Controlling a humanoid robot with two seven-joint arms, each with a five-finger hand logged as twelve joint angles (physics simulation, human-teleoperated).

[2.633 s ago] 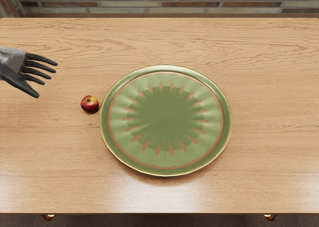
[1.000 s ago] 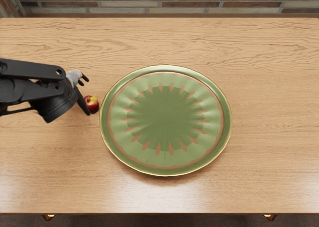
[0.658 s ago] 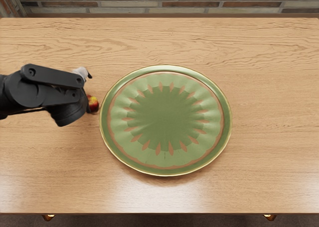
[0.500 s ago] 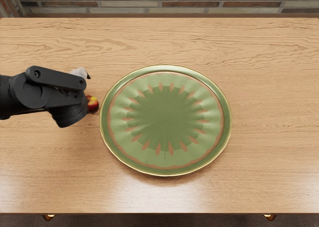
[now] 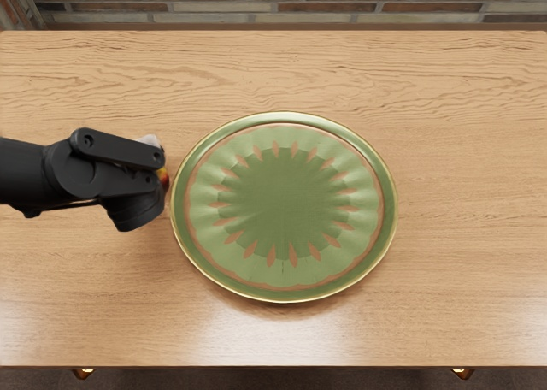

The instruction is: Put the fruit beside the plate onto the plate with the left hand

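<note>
Fruit (image 5: 163, 180) shows as a red sliver on the desk (image 5: 282, 65) at the plate's (image 5: 369, 236) nine o'clock rim. Left hand (image 5: 141, 193) covers it, grip hidden, can't tell. Plate's centre lies empty.

Bright, even light; soft shadows under my left hand (image 5: 135, 203) & plate (image 5: 382, 236); sheen ran along table (image 5: 444, 82) front edge; pic was sharp.

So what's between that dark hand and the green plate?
Only a sliver of the apple, peeking between the left hand and the plate rim, in the head view.
</note>
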